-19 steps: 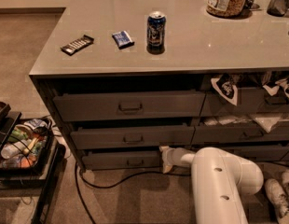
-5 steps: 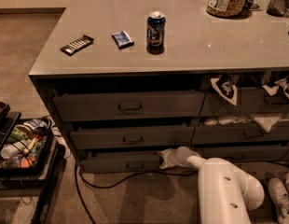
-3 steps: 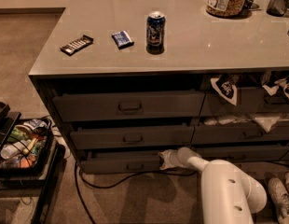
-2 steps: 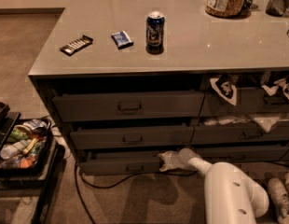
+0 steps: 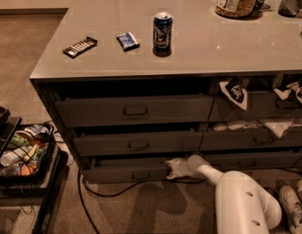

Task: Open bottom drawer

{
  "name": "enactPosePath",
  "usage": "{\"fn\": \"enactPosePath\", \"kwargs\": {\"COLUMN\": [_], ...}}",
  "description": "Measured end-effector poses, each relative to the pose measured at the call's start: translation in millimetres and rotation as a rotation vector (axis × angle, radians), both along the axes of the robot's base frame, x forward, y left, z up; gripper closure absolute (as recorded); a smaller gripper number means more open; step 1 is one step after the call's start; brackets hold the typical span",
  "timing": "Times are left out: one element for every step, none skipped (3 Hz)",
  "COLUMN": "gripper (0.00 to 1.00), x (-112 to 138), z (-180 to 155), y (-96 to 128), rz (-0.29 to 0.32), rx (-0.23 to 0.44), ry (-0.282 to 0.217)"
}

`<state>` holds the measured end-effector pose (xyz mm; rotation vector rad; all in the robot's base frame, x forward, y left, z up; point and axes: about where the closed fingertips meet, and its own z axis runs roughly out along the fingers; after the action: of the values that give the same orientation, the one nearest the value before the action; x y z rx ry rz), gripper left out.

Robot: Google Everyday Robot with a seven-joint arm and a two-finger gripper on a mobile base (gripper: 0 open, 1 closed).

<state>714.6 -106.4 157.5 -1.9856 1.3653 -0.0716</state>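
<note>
So the bottom drawer point(image 5: 129, 171) sits in the lower middle of the frame, lowest of the left stack of 3. Its front sticks out a bit past the 2 taller drawers above it, with a dark strip of its inside showing along the top. Its little centre pull point(image 5: 140, 176) has nothing on it. The gripper point(image 5: 173, 168) is right at the drawer's right end, and the white arm point(image 5: 241, 199) comes in from the lower right corner. Honestly can't tell whether it's clamped on the drawer edge or spread apart. Up on the grey countertop point(image 5: 199, 52) there's a blue can point(image 5: 162, 30), a small blue packet point(image 5: 127, 40) and a dark snack bar point(image 5: 80, 47). White cloths point(image 5: 234, 91) hang out of the right-hand stack, and a black cable point(image 5: 92, 194) runs across the carpet below.
</note>
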Motion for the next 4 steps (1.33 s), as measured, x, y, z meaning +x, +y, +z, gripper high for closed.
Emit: {"fn": "enactPosePath", "kwargs": {"gripper": [1.0,1.0,1.0,1.0], "x": [-10.6,-10.6,-16.3,-15.9], "z": [-4.1,-2.0,1.2,1.5], "y": [-3.1,-3.2,-0.3,-1.4], "rz": [-0.007,-0.007,0.009,0.009], "rx": [0.034,0.034,0.056,0.056], "ry": [0.019,0.019,0.001,0.001]}}
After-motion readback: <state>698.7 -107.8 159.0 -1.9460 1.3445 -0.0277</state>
